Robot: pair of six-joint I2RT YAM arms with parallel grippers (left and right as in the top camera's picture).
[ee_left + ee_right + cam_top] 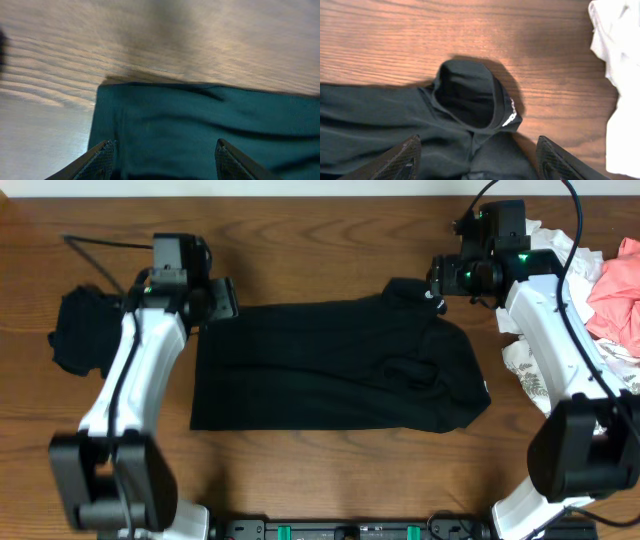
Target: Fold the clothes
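- Black shirt [340,365] lies spread flat across the middle of the worktop [320,480], collar [470,95] at its far right end, a small white tag [510,119] on the collar's edge
- Over on the right there's a heap: pink cloth [620,285], white cloth [555,242] and leaf-print cloth [525,370], near the shirt's right edge but not touching it
- Far left, a dark bundle [80,330] sits beside the left arm, apart from the shirt
- Left claw [218,300] is at the shirt's far left corner, jaws spread wide, nothing pinched between them, cloth lying flat under the fingers [100,160]
- Right claw [437,280] hangs by the collar, jaws just as wide, gripping nothing
- Left wrist view is blurred and shows the shirt as teal
- Fingertips show near the bottom of both wrist views, held well above the cloth
- Right arm covers part of the leaf-print cloth, and the pink cloth runs off the picture's right edge
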